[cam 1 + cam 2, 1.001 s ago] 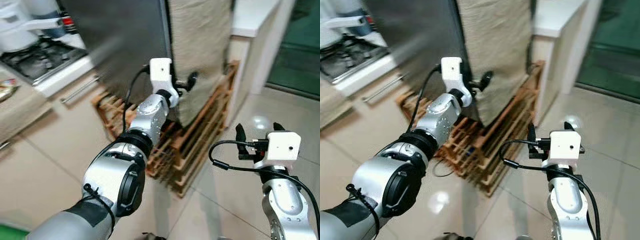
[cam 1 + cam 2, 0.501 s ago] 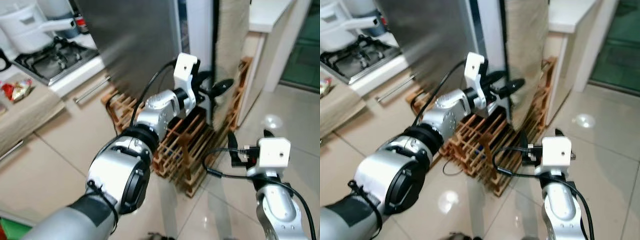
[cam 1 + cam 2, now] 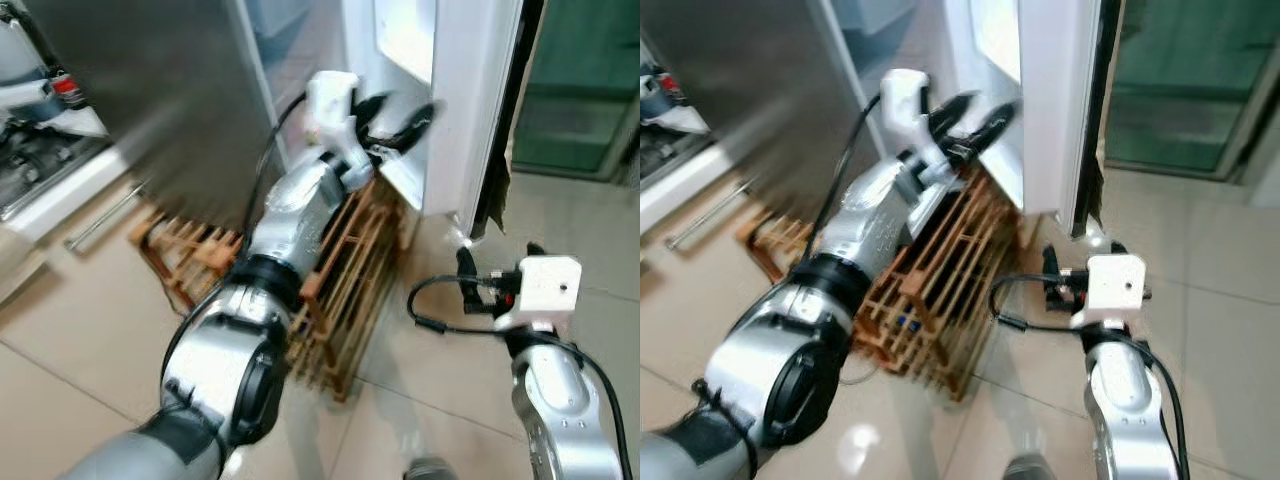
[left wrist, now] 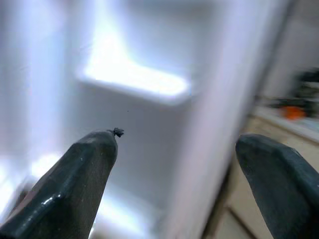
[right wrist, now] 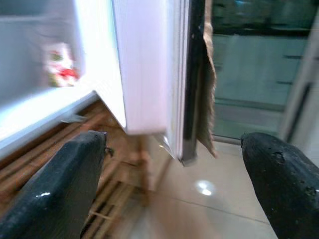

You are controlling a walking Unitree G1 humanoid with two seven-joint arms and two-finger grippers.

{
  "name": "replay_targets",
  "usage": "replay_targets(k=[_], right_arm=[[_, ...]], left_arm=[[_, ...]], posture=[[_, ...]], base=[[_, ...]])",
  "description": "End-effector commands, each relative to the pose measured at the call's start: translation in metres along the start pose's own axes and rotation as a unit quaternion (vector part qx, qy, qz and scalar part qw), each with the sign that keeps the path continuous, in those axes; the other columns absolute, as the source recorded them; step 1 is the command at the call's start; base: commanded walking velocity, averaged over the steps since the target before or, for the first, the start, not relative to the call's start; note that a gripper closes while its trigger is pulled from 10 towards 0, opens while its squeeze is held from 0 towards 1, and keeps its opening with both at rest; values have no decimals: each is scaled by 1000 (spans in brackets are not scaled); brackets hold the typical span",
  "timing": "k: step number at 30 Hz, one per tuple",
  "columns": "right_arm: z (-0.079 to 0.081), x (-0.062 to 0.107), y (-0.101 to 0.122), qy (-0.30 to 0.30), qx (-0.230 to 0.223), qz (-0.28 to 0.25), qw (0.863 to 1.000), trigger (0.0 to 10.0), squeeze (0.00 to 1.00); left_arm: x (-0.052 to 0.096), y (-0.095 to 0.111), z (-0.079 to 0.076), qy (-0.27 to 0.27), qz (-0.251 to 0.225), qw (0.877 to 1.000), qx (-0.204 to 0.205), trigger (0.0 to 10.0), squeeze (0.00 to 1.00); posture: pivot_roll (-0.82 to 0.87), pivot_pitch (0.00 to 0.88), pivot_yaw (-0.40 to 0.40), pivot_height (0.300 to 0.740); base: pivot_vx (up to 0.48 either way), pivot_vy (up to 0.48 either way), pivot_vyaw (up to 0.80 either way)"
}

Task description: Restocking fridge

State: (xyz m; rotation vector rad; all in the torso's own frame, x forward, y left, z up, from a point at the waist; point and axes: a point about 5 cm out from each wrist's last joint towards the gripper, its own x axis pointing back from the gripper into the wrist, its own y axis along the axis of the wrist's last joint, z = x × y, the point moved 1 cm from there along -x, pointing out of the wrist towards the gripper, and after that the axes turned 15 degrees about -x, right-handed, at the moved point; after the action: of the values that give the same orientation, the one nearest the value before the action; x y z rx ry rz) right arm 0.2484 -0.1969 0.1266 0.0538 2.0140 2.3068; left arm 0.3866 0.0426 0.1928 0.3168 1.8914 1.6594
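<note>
Two end effectors, both with fingers spread and holding nothing, so this looks like the door-opening step: the fridge door (image 3: 470, 100) at upper right stands swung out. The left end effector (image 3: 400, 115) sits upper centre, right at the door's inner side. The right end effector (image 3: 468, 290) hangs lower right, below the door's edge; next it probably needs to fetch something to stock.

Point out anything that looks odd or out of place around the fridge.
A wooden slatted rack stands on the floor against the base of the fridge, right under the open fridge door. A beige cloth hangs down the door's outer face, ragged at its lower edge. The left gripper reaches into the door opening, fingers open.
</note>
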Motion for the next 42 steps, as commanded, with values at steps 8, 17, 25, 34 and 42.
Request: replay_targets(k=[8, 17, 25, 34, 42], right_arm=[[8, -31, 0, 30, -28, 9, 999, 10000, 0], [32, -56, -17, 88, -32, 46, 994, 10000, 51], [45, -62, -12, 112, -29, 40, 992, 10000, 94], [47, -64, -4, 138, -23, 19, 990, 10000, 98], [57, -68, -2, 153, -19, 6, 988, 10000, 153]], left_arm=[[101, -11, 105, 298, 79, 944, -114, 10000, 0], [195, -4, 125, 467, 148, 852, -185, 10000, 0], [184, -20, 110, 470, 176, 851, -156, 10000, 0], [140, -12, 78, 389, 147, 896, -157, 10000, 0], [135, -7, 85, 412, 147, 885, -160, 10000, 0]], posture=[[-73, 0, 67, 740], [57, 0, -21, 740], [37, 0, -45, 740], [-31, 0, -36, 740], [-20, 0, -20, 740]], base=[[0, 0, 0], [0, -207, 497], [0, -277, 409], [0, 0, 412], [30, -279, 407]])
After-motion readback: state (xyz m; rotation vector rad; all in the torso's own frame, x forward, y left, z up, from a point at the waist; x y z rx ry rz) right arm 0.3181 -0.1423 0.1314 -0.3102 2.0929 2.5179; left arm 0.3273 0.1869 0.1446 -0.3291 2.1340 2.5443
